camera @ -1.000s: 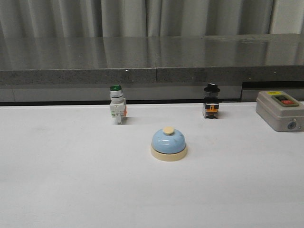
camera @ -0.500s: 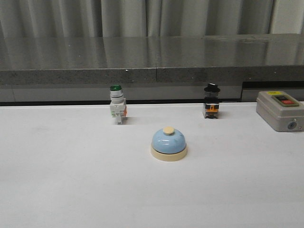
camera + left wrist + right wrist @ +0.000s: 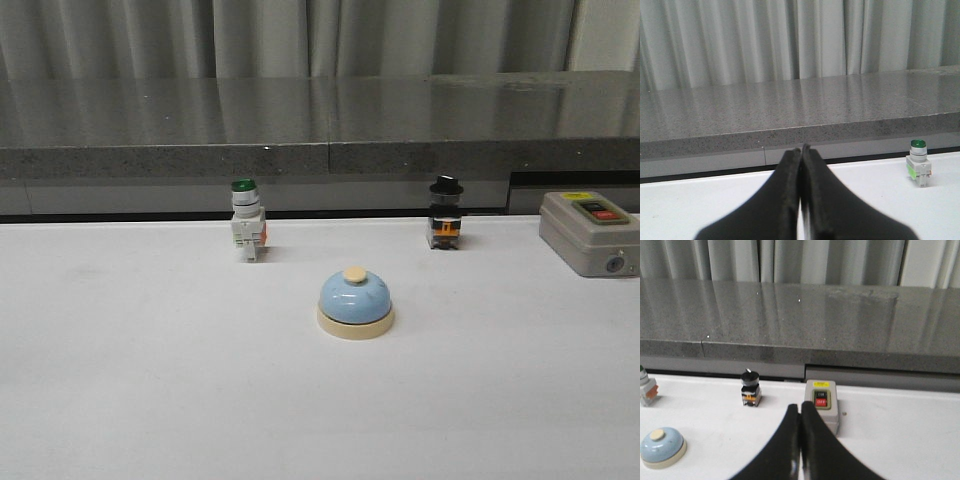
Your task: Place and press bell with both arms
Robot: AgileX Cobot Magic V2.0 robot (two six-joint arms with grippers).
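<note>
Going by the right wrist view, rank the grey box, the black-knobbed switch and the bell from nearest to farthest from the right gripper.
From the right gripper, fingers shut:
1. Grey box with the red button, just beyond the fingertips.
2. Black-knobbed switch, off toward the bell's side, near the table's back edge.
3. Bell, farthest out sideways; it and the switch are fairly close to call.

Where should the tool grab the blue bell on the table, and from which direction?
Likely the cream base ring of the bell, coming from above. The glossy dome would probably slip between the fingers; the ring gives two opposite edges, and the bell sits upright with open table around it.
</note>
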